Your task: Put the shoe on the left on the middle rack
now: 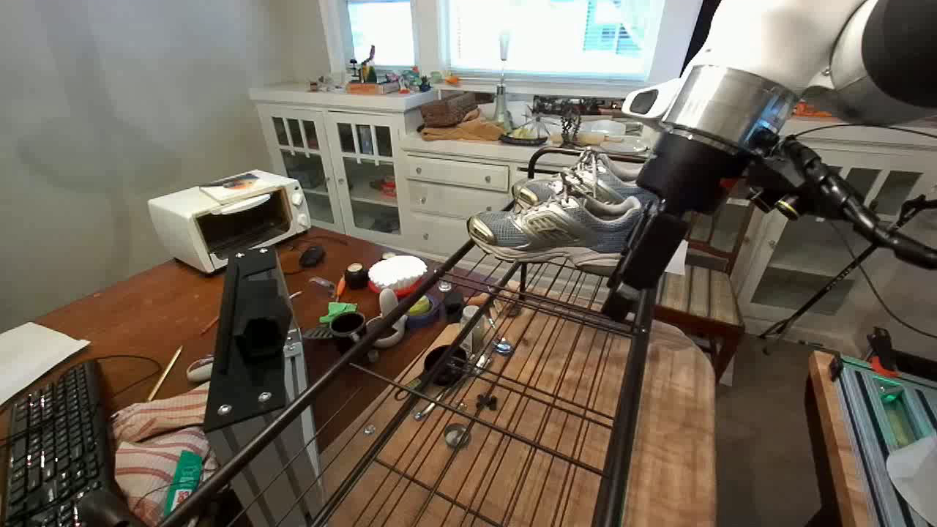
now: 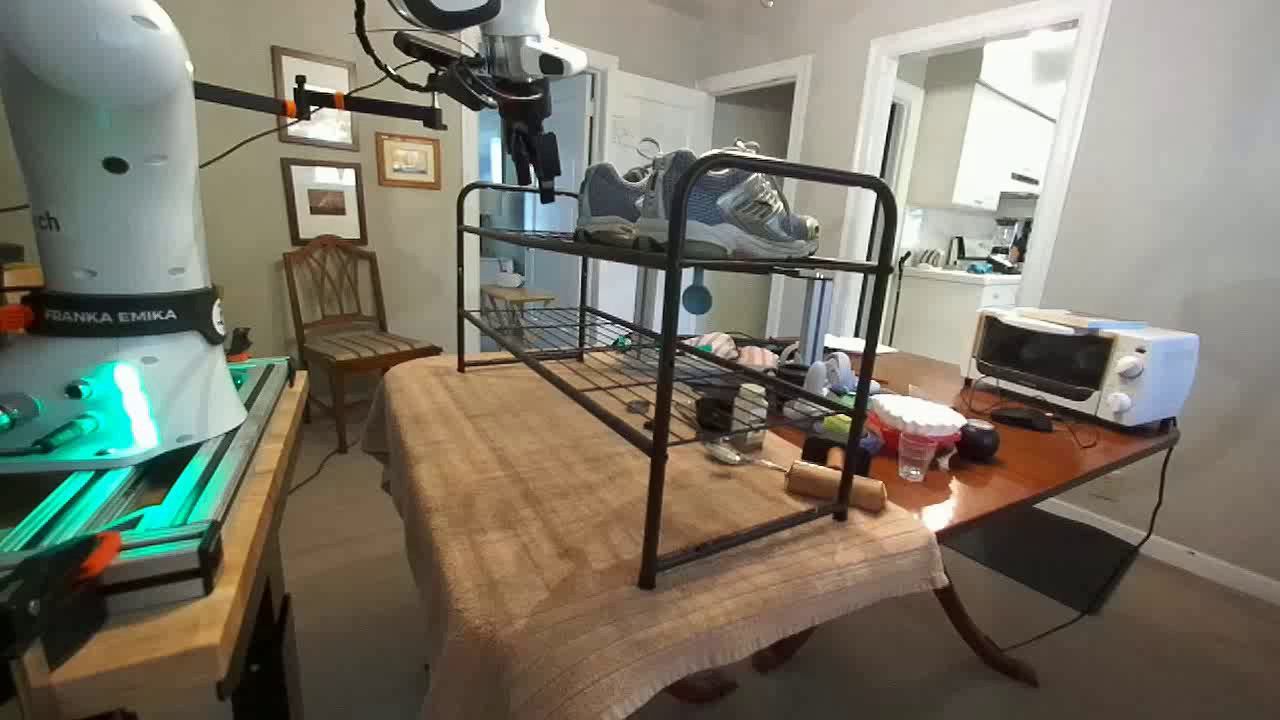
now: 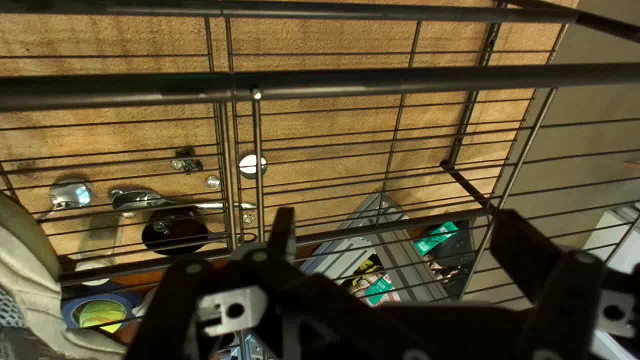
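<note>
Two grey-silver sneakers stand side by side on the top wire tier (image 1: 527, 454) of the black rack. The left shoe (image 1: 556, 230) is nearer in an exterior view; its heel also shows in an exterior view (image 2: 607, 200). A pale sole edge (image 3: 30, 280) shows at the left of the wrist view. The middle rack (image 2: 572, 390) is the wire tier below and holds no shoe. My gripper (image 1: 628, 285) is at the top tier, by the left shoe's heel side; it also shows in an exterior view (image 2: 540, 182). Its fingers are wide apart in the wrist view (image 3: 400, 230), with nothing between them.
The other sneaker (image 2: 740, 215) stands close beside the left one. The rack's end frame (image 2: 665, 400) rises above the top tier. A grey metal post (image 1: 256, 351) stands beside the rack. Cups, a spoon and a toaster oven (image 1: 230, 219) are on the table.
</note>
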`<state>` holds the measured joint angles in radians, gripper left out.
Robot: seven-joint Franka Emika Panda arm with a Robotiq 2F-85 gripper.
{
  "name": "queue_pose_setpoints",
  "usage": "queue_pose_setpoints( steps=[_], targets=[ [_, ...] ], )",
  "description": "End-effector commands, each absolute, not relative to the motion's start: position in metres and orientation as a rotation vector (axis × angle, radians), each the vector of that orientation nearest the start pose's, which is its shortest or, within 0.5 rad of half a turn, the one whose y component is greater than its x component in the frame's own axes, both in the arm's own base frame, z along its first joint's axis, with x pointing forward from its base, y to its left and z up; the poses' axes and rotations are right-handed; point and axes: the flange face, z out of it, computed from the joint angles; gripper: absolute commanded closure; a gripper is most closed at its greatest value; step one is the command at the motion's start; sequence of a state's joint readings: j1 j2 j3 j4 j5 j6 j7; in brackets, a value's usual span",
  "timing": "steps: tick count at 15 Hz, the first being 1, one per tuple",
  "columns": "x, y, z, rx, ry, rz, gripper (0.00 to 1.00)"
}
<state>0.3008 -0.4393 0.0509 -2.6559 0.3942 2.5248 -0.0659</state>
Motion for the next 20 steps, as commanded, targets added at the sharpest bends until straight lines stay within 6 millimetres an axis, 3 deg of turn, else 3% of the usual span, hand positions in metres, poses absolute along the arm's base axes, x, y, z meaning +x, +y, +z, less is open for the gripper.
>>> queue_pose_setpoints(
  steps=[1, 9, 20],
  targets=[
    [0.389, 0.138, 0.413, -2.818, -0.181, -0.381, 0.00],
    [0.390, 0.136, 0.413, -2.829, -0.156, -0.386, 0.00],
    [0.385, 0.081, 0.437, -2.998, 0.049, -0.506, 0.00]
  ],
)
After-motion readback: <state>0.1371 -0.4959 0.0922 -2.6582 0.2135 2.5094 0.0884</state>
